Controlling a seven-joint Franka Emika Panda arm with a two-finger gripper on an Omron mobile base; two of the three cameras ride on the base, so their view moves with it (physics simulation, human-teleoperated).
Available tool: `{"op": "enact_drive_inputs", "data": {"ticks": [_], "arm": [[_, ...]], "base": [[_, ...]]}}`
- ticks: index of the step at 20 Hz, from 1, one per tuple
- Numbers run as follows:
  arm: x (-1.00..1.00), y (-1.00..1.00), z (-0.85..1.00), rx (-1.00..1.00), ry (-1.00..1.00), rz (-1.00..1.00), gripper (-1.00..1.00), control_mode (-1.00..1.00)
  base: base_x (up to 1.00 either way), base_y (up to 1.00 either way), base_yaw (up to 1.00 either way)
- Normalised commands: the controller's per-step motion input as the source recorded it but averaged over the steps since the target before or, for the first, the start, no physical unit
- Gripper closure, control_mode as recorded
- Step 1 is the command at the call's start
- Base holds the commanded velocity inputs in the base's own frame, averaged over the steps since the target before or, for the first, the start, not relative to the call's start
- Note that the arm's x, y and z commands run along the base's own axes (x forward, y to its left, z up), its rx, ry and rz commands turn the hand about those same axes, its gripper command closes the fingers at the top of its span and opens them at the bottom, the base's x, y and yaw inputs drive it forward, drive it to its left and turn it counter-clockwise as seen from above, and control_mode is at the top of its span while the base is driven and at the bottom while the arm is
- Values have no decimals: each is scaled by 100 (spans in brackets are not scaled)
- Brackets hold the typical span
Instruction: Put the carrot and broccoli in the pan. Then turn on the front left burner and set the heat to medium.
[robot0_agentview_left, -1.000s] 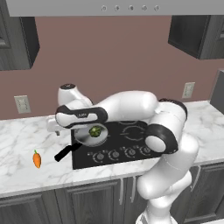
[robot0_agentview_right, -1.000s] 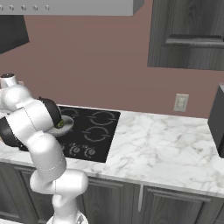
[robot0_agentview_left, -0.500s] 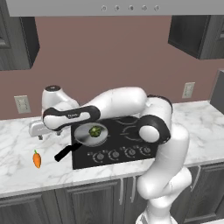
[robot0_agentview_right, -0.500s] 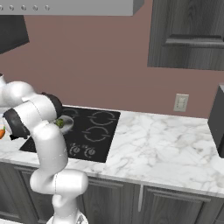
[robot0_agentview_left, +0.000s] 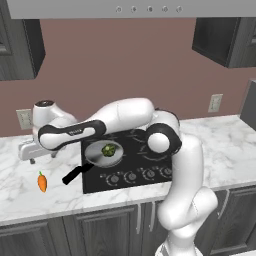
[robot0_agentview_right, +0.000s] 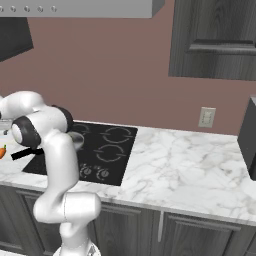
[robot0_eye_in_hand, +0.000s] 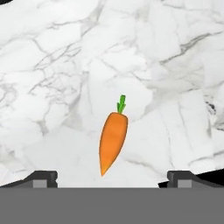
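Arm has swung from over the pan (robot0_agentview_left: 102, 154) at frame centre to the left edge; gripper (robot0_eye_in_hand: 112, 177), jaws spread wide and empty, now hangs above the carrot (robot0_eye_in_hand: 113, 140) on the counter (robot0_eye_in_hand: 52, 65). Broccoli (robot0_agentview_left: 108, 149) already in pan, carrot pickup next

One carrot (robot0_agentview_left: 42, 182) is seen, lying on the bench (robot0_agentview_left: 20, 192) just ahead of the claw (robot0_agentview_left: 31, 151) and between its two wide-set fingertips (robot0_eye_in_hand: 43, 178) in the hand view. One pan (robot0_agentview_left: 102, 154) is counted on the hob (robot0_agentview_left: 131, 165), off to the claw's side. One broccoli (robot0_agentview_left: 108, 149) is counted inside that pan. Four rings and a single row of knobs (robot0_agentview_left: 131, 176) are made out on the hob. Two wall sockets (robot0_agentview_left: 215, 102) are counted.
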Motion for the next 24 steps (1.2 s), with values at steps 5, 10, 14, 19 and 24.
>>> {"op": "enact_drive_inputs", "data": {"ticks": [5,10,14,19,24], "arm": [[-14,0,-10,0,0,-2,-100,-100],[-3,0,-30,0,5,-12,-100,-100],[0,0,-52,0,3,-15,-100,-100],[0,0,-50,0,4,-15,-100,-100],[8,18,-26,0,0,-7,-100,-100]], "base": [[0,0,0],[0,0,0],[0,0,0],[0,0,0],[0,0,0]]}}
